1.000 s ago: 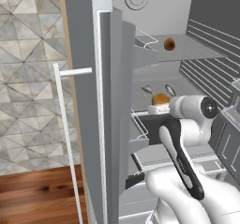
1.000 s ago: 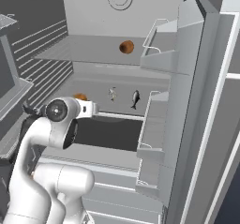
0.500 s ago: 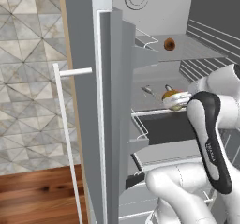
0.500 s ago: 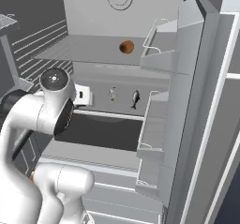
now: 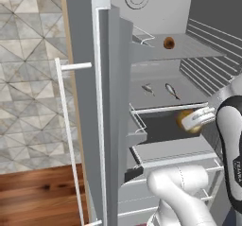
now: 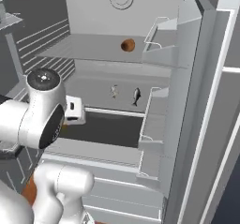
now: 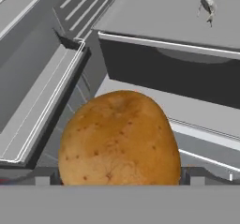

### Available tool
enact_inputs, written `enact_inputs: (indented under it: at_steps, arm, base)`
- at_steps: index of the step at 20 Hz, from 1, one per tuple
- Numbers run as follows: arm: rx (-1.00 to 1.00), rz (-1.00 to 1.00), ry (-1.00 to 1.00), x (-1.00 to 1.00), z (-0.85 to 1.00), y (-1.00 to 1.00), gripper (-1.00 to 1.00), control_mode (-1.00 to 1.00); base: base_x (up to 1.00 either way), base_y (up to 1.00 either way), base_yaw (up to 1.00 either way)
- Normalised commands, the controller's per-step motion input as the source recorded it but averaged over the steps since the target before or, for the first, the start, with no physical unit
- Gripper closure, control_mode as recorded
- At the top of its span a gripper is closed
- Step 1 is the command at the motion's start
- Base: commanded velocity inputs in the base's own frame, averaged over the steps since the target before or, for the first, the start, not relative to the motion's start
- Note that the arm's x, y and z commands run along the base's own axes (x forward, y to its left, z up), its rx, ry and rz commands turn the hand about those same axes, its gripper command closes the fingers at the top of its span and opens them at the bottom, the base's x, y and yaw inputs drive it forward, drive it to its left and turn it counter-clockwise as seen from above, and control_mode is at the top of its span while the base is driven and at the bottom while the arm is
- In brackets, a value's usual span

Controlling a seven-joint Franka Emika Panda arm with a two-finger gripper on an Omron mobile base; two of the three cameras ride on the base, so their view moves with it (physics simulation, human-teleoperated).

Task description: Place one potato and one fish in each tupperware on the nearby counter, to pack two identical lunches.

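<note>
We are in the carrying step, by our reading — a potato [image 7: 120, 141] sits between the gripper [image 7: 120, 178] fingers, just in front of the open fridge [image 6: 187, 101]. The jaws stand wide apart, spread to the potato's full width and closed on it. In the left base view the potato shows at the hand beside the drawer [image 5: 165, 126]. A second potato [image 5: 168, 43] rests on the upper shelf, and two fish [image 5: 172, 91] lie on the shelf below. Next, we judge, the arm must draw clear of the fridge door [image 5: 113, 102] and turn toward the counter — the trays wait there.
</note>
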Motion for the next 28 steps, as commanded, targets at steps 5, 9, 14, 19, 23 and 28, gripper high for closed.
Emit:
enact_inputs:
  at_steps: [5,9,14,19,23,28]
  arm:
    - [0.00,0.00,0.00,0.00,0.00,0.00,1.00,1.00]
    - [0.00,0.00,0.00,0.00,0.00,0.00,1.00,1.00]
    - [0.00,0.00,0.00,0.00,0.00,0.00,1.00,1.00]
    - [0.00,0.00,0.00,0.00,0.00,0.00,1.00,1.00]
    - [0.00,0.00,0.00,0.00,0.00,0.00,1.00,1.00]
    - [0.00,0.00,0.00,0.00,0.00,0.00,1.00,1.00]
  base:
    - [-0.96,0.00,0.00]
    - [-0.92,0.00,0.00]
    - [-0.70,0.15,0.01]
    - [-0.10,0.74,0.21]
    - [0.00,1.00,0.23]
    - [0.00,0.97,0.35]
